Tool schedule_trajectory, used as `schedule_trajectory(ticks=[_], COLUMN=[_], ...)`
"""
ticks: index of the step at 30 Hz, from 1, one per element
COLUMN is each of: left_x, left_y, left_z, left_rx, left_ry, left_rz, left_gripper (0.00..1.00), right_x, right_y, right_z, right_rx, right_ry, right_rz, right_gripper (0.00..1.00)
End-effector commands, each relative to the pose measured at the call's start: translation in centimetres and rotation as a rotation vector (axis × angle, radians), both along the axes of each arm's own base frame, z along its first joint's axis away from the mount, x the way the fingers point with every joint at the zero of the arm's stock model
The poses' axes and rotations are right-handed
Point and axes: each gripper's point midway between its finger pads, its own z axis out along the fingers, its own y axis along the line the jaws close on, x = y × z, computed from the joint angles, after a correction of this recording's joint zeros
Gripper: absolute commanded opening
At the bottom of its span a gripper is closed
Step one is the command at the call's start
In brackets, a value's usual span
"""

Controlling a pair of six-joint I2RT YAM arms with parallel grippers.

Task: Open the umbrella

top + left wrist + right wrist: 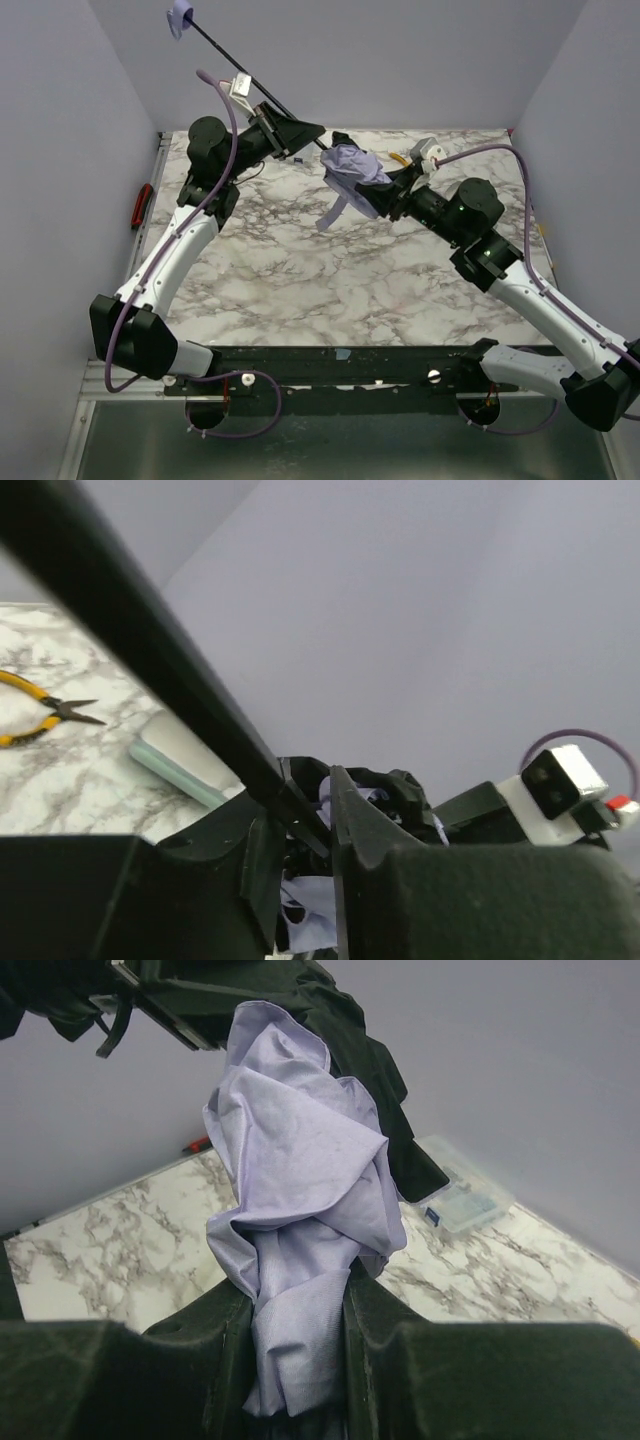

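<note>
The umbrella hangs above the marble table (300, 270), stretched between both arms. Its small lavender handle (181, 17) points up toward the back left. The thin black shaft (235, 65) runs down from it into my left gripper (303, 135). In the left wrist view the shaft (150, 650) passes between the fingers, and my left gripper (300, 815) is shut on it near the canopy. The crumpled lavender canopy (355, 168) sits between the arms, with black lining showing. My right gripper (300, 1305) is shut on a bunch of canopy fabric (300, 1180). In the top view my right gripper (375, 195) is just right of the bundle.
Yellow-handled pliers (25, 715) lie on the marble beyond the left gripper. A clear plastic compartment box (465, 1198) sits near the back wall. A red item (142, 205) lies off the table's left edge. Lavender walls close in the back and both sides.
</note>
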Motion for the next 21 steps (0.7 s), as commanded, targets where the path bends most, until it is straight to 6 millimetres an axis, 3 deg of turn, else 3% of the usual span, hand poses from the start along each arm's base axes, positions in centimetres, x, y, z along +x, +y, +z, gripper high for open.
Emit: schedule_trajectory(ticks=[1, 2, 3, 5, 9, 11, 16, 20, 21], left_x=[-0.2, -0.3, -0.5, -1.0, -1.8, -1.8, -1.0, 1.6, 1.5], left_y=[0.3, 0.3, 0.2, 0.3, 0.5, 0.9, 2.5, 5.0, 4.9], left_z=[3.0, 3.1, 3.1, 3.2, 2.6, 1.6, -1.6, -3.7, -4.0], left_rx=[-0.031, -0.021, -0.008, 0.015, 0.137, 0.227, 0.474, 0.664, 0.713], left_ry=[-0.088, -0.109, -0.133, -0.18, -0.299, -0.352, -0.51, -0.597, -0.651], left_rz=[0.008, 0.004, -0.006, -0.019, -0.03, -0.01, 0.075, 0.242, 0.236], left_gripper=[0.06, 0.0, 0.0, 0.0, 0.0, 0.0, 0.0, 0.0, 0.0], right_x=[-0.6, -0.4, -0.3, -0.2, -0.6, -1.3, -0.8, 1.0, 1.4], right_y=[0.6, 0.6, 0.6, 0.6, 0.4, 0.3, -1.9, -4.6, -5.3], right_z=[2.9, 2.8, 2.7, 2.2, 0.5, -0.6, -3.4, -5.5, -6.0], right_rx=[0.082, 0.081, 0.081, 0.074, 0.015, -0.036, -0.127, -0.131, -0.125], right_ry=[-0.033, -0.024, -0.019, -0.001, 0.039, 0.058, 0.141, 0.28, 0.313], right_rz=[0.039, 0.033, 0.029, 0.024, 0.028, 0.054, -0.027, -0.14, -0.166], right_gripper=[0.01, 0.01, 0.03, 0.24, 0.75, 0.88, 0.94, 0.95, 0.95])
